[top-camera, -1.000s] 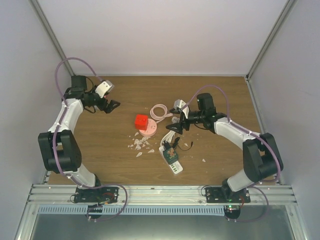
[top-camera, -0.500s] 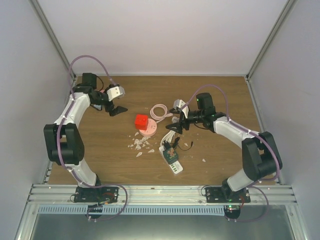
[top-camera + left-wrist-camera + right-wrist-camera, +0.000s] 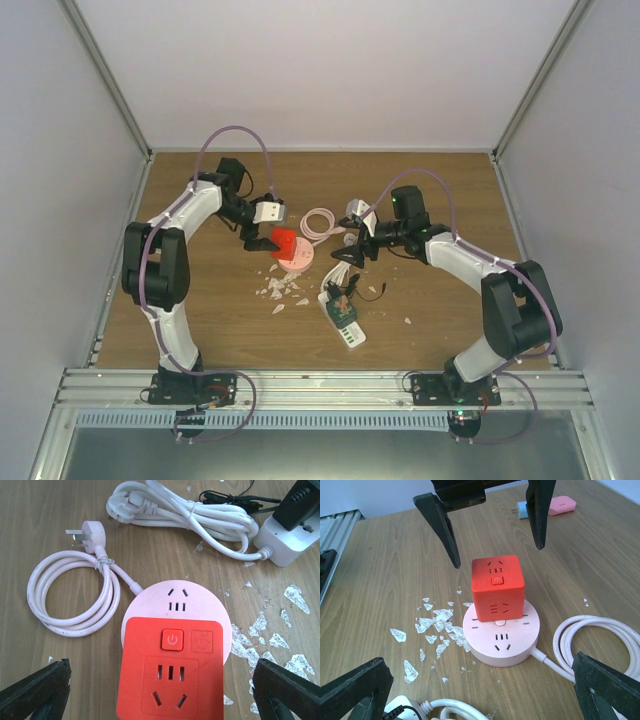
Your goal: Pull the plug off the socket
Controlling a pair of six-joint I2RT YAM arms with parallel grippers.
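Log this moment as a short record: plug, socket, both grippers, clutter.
Plug: red cube adapter, seated upright on the socket
Socket: pink round socket, lying flat, its pink cable coiled beside it
Left gripper: open, fingers either side of the adapter, not gripping it
Right gripper: open, holding nothing, facing the socket
Clutter: white flakes beside the socket; white power strip nearby
Task state: plug not yet pulled

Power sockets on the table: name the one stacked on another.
The red cube socket; it sits atop the round pink socket, the white power strip lies apart.
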